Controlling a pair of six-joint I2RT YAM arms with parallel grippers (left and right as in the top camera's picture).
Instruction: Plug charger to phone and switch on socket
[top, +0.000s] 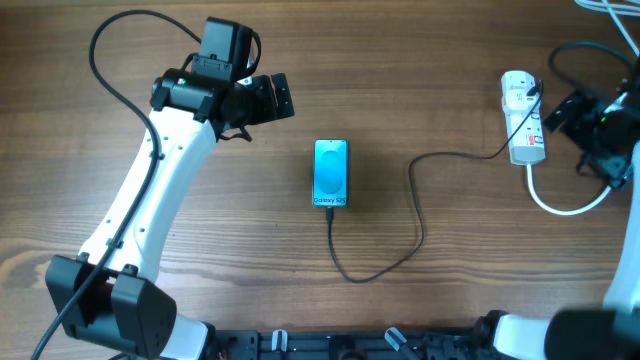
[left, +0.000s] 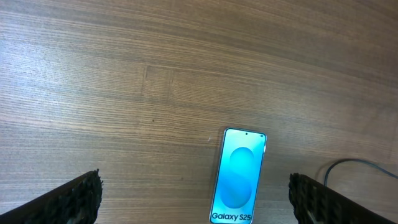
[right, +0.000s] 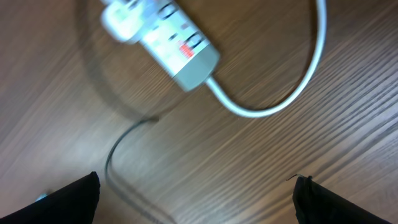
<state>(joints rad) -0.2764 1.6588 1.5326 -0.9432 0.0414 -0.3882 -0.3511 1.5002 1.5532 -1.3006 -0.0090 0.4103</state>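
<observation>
Where the phone lies: the phone (top: 331, 173) is flat near the middle of the table (top: 450, 60), screen up.
Phone axis: its long axis runs from the far side to the near side, with the "Galaxy" text at the near short edge; the left wrist view (left: 239, 177) shows the same text at the bottom.
Phone shape: flat rectangle with rounded corners and a glossy turquoise screen.
Charger: the charger (top: 418, 215) is a thin black cable. One end meets the phone's near short edge. From there it loops toward the near side, climbs right and runs to a white adapter block on the far end of the socket. Whether the tip is fully seated cannot be told.
Socket: the socket (top: 526, 125) is at the right of the table. It is a white elongated plastic strip, its long axis nearly far to near. The blurred right wrist view (right: 171, 38) shows a red mark.
Cord: a thick white cord (top: 560, 208) leaves the socket's near end and curves right.
Table surface: brown wood grain.
Left pincer: the left pincer (top: 280, 97) is released, fingers spread, above the table to the far left of the phone, grasping nothing.
Right pincer: the right pincer (top: 560, 112) is released, just right of the socket, grasping nothing.
Count: one phone, one charger, one socket, two pincers.
</observation>
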